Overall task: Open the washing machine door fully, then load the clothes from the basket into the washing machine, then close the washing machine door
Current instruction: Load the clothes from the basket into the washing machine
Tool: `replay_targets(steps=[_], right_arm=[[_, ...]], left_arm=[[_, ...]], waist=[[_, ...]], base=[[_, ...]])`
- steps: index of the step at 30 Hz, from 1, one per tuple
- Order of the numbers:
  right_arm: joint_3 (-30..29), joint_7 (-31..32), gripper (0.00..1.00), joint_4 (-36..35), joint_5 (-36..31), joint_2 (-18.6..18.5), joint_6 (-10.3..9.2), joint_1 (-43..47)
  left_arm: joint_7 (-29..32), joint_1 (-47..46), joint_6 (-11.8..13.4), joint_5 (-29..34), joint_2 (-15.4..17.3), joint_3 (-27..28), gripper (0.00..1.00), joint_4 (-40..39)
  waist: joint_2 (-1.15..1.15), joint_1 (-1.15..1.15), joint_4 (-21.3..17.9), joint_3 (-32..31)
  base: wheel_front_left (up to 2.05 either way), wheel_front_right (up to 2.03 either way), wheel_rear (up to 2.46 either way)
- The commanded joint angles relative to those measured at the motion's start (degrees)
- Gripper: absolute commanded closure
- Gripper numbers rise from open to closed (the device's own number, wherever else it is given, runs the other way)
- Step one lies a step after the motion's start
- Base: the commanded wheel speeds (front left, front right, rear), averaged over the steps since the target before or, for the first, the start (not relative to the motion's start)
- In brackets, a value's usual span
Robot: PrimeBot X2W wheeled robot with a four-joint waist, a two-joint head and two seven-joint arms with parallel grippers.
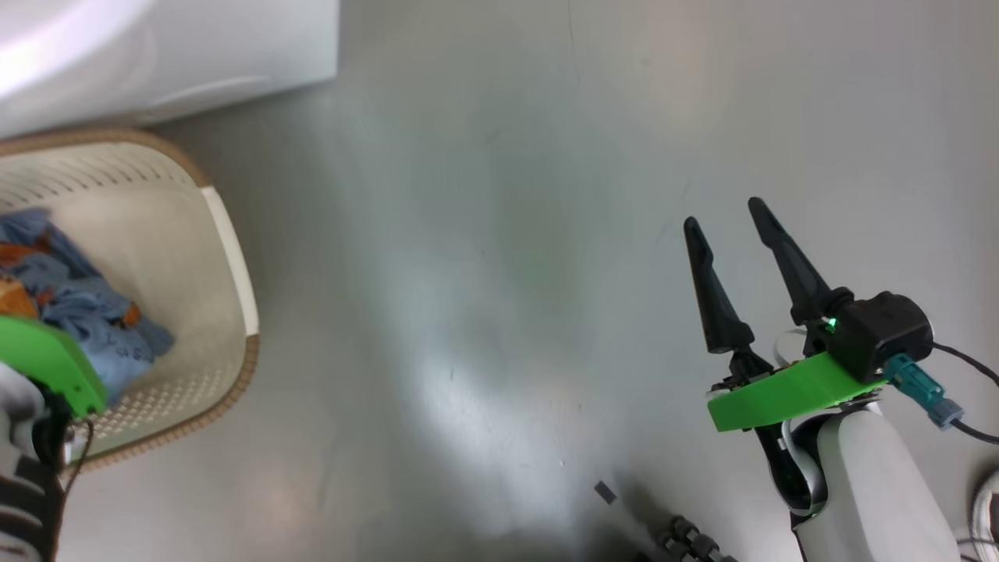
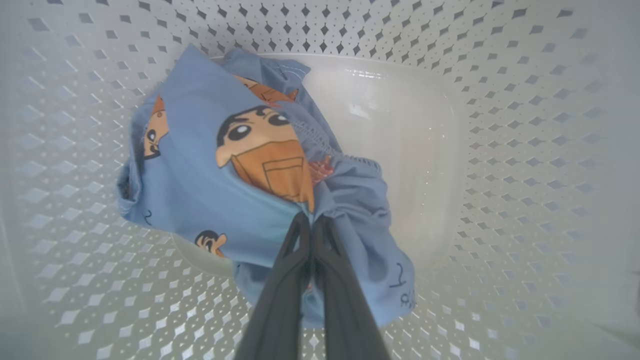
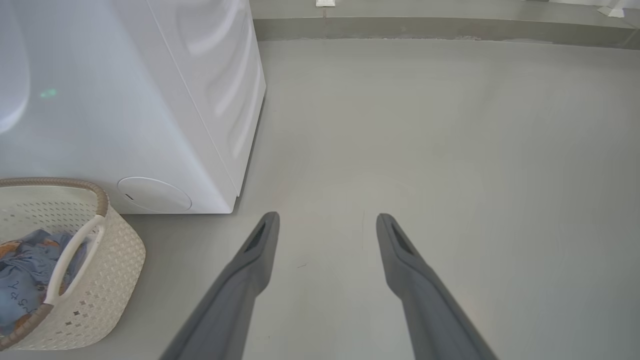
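1 blue cartoon-print cloth point(image 2: 210, 165) was pinched at a bunched fold by the left pincer point(image 2: 312, 222), fingers point(image 2: 285, 295) pressed together on it, down inside the basket point(image 2: 500, 125) beside the washer point(image 3: 100, 100); probably gripped so for lifting out. Cloth spread up and left from the tips. Right pincer point(image 1: 724, 212) hung spread over floor point(image 1: 499, 273), well apart, empty.

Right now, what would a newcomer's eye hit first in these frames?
The blue cartoon-print garment in the basket, bunched where the left gripper is pinched shut on it. Then the right gripper, fingers spread wide above the grey floor, off to the basket's right. The white washer stands next to the basket.
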Motion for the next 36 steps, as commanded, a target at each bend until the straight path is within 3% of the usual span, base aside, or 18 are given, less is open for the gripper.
replay_targets(steps=[1,19,36], right_arm=[[1.37,-0.68,0.0,-0.65,-0.84,-0.21,0.09,1.78],[2.42,-0.68,0.0,2.33,-1.81,-1.4,0.09,3.53],[2.11,-0.68,0.0,3.27,-1.75,-1.86,0.09,4.67]], left_arm=[[-1.62,3.09,-0.33,-0.31,2.32,0.95,1.0,-0.29],[-13.88,9.85,-2.38,-0.61,0.11,-0.62,1.0,-3.35],[-14.33,19.65,-0.73,1.83,-2.53,2.25,1.0,-26.95]], waist=[[0.0,0.0,0.96,-3.5],[0.0,0.0,5.67,-14.43],[0.0,0.0,10.02,-20.16]], base=[[0.0,0.0,0.0],[0.0,0.0,0.0],[0.0,0.0,0.0]])
